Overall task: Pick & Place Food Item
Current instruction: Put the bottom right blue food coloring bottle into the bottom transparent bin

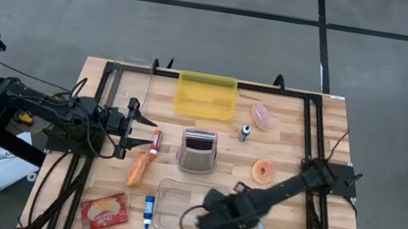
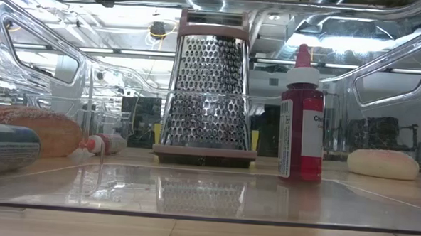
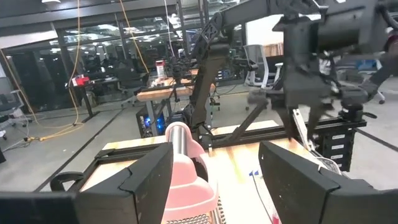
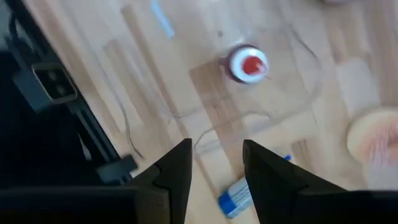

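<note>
A red sauce bottle [image 2: 301, 122] with a red cap [image 4: 249, 64] stands upright on its base in the clear tray [image 1: 167, 199] at the table's near edge. My right gripper [image 4: 216, 149] hangs above the tray [image 1: 206, 218], pointing down and off to one side of the bottle. Its fingers stand narrowly open with nothing between them. My left gripper [image 3: 216, 155] waits open and level at the table's left side [image 1: 131, 119], facing the metal grater [image 1: 198, 151].
A yellow bin [image 1: 206, 95] stands at the far edge. A doughnut [image 1: 263, 171], a pink item [image 1: 260, 115] and a small blue bottle [image 1: 245, 132] lie right of the grater. A bread roll [image 1: 138, 168], a red-capped tube [image 1: 155, 141], a snack packet [image 1: 104, 211] and a blue tube [image 1: 147, 212] lie left.
</note>
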{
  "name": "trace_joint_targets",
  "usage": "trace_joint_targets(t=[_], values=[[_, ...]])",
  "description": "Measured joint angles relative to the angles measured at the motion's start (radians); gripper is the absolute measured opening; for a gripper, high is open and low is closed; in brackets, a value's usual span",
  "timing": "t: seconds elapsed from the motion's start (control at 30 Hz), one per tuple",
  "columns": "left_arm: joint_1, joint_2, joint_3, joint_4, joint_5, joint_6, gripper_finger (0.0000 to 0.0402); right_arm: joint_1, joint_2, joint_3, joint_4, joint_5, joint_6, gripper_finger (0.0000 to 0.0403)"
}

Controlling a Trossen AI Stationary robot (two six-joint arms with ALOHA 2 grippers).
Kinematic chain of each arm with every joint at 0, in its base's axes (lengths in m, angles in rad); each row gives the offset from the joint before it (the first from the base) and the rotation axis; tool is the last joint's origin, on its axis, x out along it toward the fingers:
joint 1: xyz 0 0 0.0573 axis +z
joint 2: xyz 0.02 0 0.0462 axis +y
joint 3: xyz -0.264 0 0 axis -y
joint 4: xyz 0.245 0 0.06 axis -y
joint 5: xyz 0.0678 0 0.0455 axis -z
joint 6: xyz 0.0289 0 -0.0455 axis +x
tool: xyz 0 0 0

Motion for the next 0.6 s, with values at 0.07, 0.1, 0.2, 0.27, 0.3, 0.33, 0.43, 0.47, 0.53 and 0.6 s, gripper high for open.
trace_joint_targets(t=[0.07,0.1,0.2,0.27,0.3,0.33,0.43,0.47,0.53,0.6], values=[[0.0,0.0,0.0,0.0,0.021,-0.016,0.0231,0.035,-0.037,-0.05,-0.003,0.026,0.127,0.0134],[0.0,0.0,0.0,0.0,0.03,-0.022,0.0231,0.053,-0.055,-0.084,-0.001,0.031,0.192,0.0134],[0.0,0.0,0.0,0.0,0.05,-0.048,0.0231,0.112,-0.106,-0.21,-0.003,0.029,0.379,0.0134],[0.0,0.0,0.0,0.0,0.073,-0.066,0.0231,0.15,-0.138,-0.299,-0.004,0.029,0.479,0.0136],[-0.002,0.0,0.0,0.0,0.087,-0.073,0.0231,0.166,-0.155,-0.344,-0.003,0.029,0.523,0.0139],[-0.006,0.0,0.0,0.0,0.098,-0.078,0.0231,0.179,-0.172,-0.386,-0.003,0.026,0.561,0.0144],[-0.032,0.0,0.0,0.0,0.11,-0.097,0.0231,0.186,-0.23,-0.484,0.01,0.025,0.63,0.0168],[-0.045,0.0,0.0,-0.001,0.11,-0.102,0.0231,0.183,-0.246,-0.509,0.019,0.028,0.647,0.0178],[-0.074,0.004,0.0,0.0,0.11,-0.103,0.0231,0.164,-0.277,-0.561,0.062,0.029,0.664,0.02],[-0.1,0.006,0.0,-0.003,0.11,-0.103,0.0231,0.14,-0.3,-0.606,0.126,0.028,0.653,0.0221]])
